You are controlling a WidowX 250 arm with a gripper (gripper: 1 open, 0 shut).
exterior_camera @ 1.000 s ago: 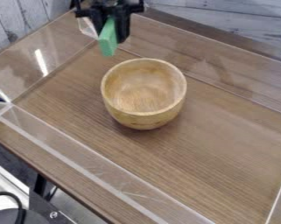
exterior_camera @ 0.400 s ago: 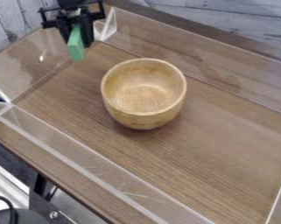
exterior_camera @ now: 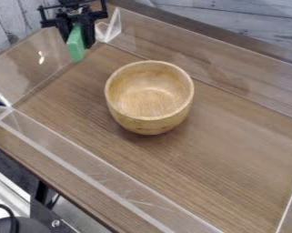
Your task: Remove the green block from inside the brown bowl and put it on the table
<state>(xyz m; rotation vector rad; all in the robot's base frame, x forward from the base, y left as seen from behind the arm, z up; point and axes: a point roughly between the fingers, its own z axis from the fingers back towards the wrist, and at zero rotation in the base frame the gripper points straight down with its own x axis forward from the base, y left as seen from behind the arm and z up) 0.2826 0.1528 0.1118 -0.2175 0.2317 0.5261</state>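
Gripper: dark, at the upper left of the view, closed on the green block, which sits between its fingers.
Block against gripper: directly below the fingers in the view, its upper end in the grip, its lower end pointing down, long side close to upright with a slight tilt.
Near left corner: a black cable curving beside the table, outside the clear wall that runs slantwise along that edge.
Near tabletop: brown table, wood grain showing.
Middle: brown bowl, round and thick-walled, upright on the table, its pale inside facing up.
Block against bowl: outside it, beyond and to the left of its rim, well apart from it.
Block against table: over the far left part in the view; whether its lower end touches the surface, I cannot tell.
Far right: white planks behind the table's far edge.
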